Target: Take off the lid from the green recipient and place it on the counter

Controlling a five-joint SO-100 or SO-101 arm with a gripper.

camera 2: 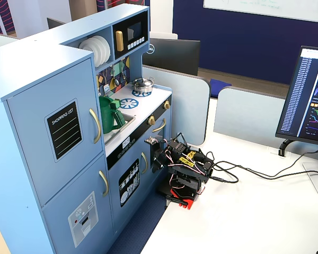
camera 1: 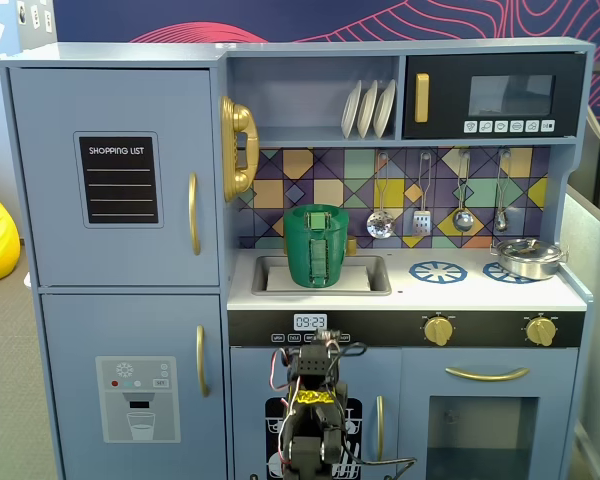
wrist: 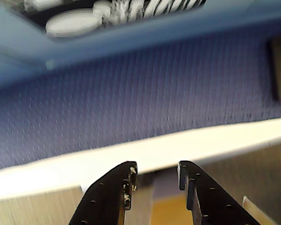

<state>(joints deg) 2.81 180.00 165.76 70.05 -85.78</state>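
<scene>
One arm, folded low at the table's edge, jaws (wrist: 155, 174) slightly apart and empty, aimed at the blue cabinet front. One green recipient (camera 1: 316, 246) stands upright in the sink at the counter's (camera 1: 500, 290) left end, well above and beyond the jaws. One lid (camera 1: 317, 210) sits flat on top of it. A high reach up and forward looks needed.

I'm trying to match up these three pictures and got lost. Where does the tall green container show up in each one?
A fixed view, facing the kitchen: the green recipient stands mid-picture in the sink basin, left of the steel pot.
Another fixed view, from the side: the green recipient sits left of centre in the sink, the pot behind it.
Wrist view: not in it; only the gripper and blurred surfaces.
Shared landmark: the steel pot.
</scene>
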